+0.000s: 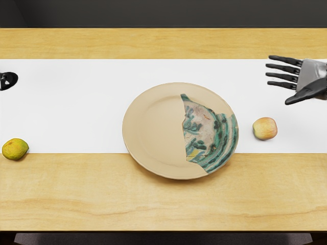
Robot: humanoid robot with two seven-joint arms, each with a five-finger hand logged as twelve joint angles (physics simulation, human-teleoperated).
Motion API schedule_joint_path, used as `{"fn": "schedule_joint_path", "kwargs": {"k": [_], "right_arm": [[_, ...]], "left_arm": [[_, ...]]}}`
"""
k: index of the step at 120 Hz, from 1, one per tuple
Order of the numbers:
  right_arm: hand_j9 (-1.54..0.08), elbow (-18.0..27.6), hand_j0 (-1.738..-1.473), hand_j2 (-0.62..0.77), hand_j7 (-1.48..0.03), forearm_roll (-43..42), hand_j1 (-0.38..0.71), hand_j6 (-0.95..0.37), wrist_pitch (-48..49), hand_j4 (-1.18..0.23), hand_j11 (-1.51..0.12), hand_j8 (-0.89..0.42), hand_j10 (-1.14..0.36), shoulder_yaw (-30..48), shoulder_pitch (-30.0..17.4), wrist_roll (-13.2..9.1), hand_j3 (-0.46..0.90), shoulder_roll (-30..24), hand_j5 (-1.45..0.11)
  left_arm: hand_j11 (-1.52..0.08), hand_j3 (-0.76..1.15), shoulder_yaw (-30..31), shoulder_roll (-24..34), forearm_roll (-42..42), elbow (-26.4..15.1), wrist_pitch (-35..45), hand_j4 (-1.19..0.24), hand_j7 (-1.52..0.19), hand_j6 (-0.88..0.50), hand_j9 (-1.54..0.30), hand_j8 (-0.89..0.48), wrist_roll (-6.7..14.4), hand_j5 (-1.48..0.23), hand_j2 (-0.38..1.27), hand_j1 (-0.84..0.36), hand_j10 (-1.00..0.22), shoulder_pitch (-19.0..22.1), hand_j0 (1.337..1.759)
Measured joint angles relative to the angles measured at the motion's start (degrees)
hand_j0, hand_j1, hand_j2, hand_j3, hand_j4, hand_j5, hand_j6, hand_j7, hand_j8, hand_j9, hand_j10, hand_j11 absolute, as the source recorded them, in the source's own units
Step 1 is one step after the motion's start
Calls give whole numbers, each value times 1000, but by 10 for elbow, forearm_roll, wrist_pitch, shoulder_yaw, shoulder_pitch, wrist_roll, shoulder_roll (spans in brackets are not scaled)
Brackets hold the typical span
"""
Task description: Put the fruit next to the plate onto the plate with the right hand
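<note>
A beige plate (153, 127) with a green patterned patch on its right side lies in the middle of the table. Just right of it sits a small yellow-red apple (264, 128) on the white runner. My right hand (288, 76) comes in from the right edge, above and to the right of the apple, fingers spread and holding nothing. A small black part of my left hand (7, 79) shows at the left edge; too little of it is visible to read.
A yellow-green fruit (15, 149) rests at the far left, well away from the plate. A white runner (76, 107) crosses the wooden table (153, 204) from side to side.
</note>
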Motion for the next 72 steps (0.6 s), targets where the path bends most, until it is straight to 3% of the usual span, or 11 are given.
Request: {"fn": "schedule_joint_path", "kwargs": {"k": [14, 32, 42, 72], "right_arm": [[-48, 10, -1658, -6, -49, -38, -305, -35, 0, -35, -48, -35, -36, 1, 19, 2, 0, 3, -48], [-49, 32, -1658, -6, -49, -70, -305, -36, 0, -37, -49, -37, -37, 3, 50, -87, 0, 4, -49], [-51, 54, -1658, -7, -51, -128, -303, -38, 0, -39, -51, -38, -39, 15, 68, -115, 0, -2, -51], [-46, 207, -1658, -6, -45, -338, -308, -38, -52, -37, -45, -37, -37, 24, 79, -131, 0, -17, -46]], "left_arm": [[-303, 0, 0, 0, 0, 0, 0, -233, -303, -233, -303, -233, 0, -302, 47, 70, -233, 0, 1658], [-302, 0, 0, 0, 0, 0, 0, -233, -302, -233, -302, -233, 0, -302, 47, 70, -233, 0, 1658], [-303, 0, 0, 0, 0, 0, 0, -233, -303, -233, -303, -233, 0, -303, 47, 70, -233, 0, 1658], [-303, 0, 0, 0, 0, 0, 0, -233, -303, -233, -303, -233, 0, -303, 47, 69, -233, 0, 1658]]}}
